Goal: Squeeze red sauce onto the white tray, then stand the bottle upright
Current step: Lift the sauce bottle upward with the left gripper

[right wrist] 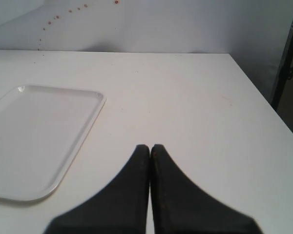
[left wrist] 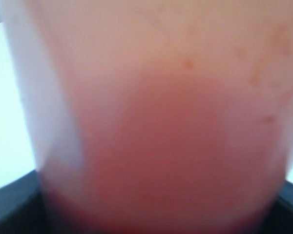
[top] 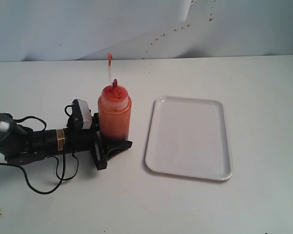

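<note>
Gripping the bottle (top: 114,109) at its base, the left tool (top: 112,140) is closed round it where it stands upright on the bench (top: 263,97) beside the white tray (top: 188,141). The right tool (right wrist: 150,151) is pinched shut, empty. Held so low, the bottle may tip when lifted, spilling red sauce (top: 113,124).

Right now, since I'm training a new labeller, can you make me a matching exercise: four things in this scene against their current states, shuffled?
Things:
1. bottle
2. white tray
3. left gripper
4. right gripper

States:
a. fingers pressed together, holding nothing
b. standing upright on the table
c. lying flat, bare white
d. fingers on either side of the bottle's base

Pairs: 1-b, 2-c, 3-d, 4-a
</note>
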Controlling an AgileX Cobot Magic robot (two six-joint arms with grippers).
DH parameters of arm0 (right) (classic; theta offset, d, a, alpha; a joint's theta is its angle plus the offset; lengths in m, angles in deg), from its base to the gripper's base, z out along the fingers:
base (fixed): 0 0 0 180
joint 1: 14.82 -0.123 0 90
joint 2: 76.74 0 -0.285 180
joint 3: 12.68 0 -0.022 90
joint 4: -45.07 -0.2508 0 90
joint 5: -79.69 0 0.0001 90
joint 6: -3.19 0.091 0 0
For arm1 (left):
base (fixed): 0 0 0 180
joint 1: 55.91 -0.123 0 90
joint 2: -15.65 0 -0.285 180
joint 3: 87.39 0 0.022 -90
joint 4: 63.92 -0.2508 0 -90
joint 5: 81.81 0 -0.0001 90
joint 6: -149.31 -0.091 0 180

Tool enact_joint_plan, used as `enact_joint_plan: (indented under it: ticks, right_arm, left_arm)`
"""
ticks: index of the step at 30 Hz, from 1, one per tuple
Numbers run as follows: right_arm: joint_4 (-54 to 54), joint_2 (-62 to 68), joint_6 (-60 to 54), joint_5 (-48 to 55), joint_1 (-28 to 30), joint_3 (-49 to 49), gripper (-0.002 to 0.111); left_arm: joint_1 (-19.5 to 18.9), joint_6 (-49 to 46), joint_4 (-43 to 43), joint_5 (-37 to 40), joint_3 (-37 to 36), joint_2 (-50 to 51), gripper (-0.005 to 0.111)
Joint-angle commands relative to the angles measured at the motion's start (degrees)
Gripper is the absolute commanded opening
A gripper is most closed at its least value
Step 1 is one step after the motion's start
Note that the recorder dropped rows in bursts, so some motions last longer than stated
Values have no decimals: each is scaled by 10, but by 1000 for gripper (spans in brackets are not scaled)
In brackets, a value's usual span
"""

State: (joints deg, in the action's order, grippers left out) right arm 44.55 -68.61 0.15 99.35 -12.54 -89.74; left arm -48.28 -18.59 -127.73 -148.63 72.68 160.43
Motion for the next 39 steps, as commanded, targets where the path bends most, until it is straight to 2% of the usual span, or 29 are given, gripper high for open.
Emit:
enact_joint_plan:
  ticks: [1, 39]
  right_arm:
    - [-1, -3, 1, -6, 3, -2, 0]
    - [-1, -3, 1, -6, 3, -2, 0]
  left_arm:
    - [3, -5, 2, -22, 4, -4, 1]
    - [3, -4, -55, -16, 3, -39, 0]
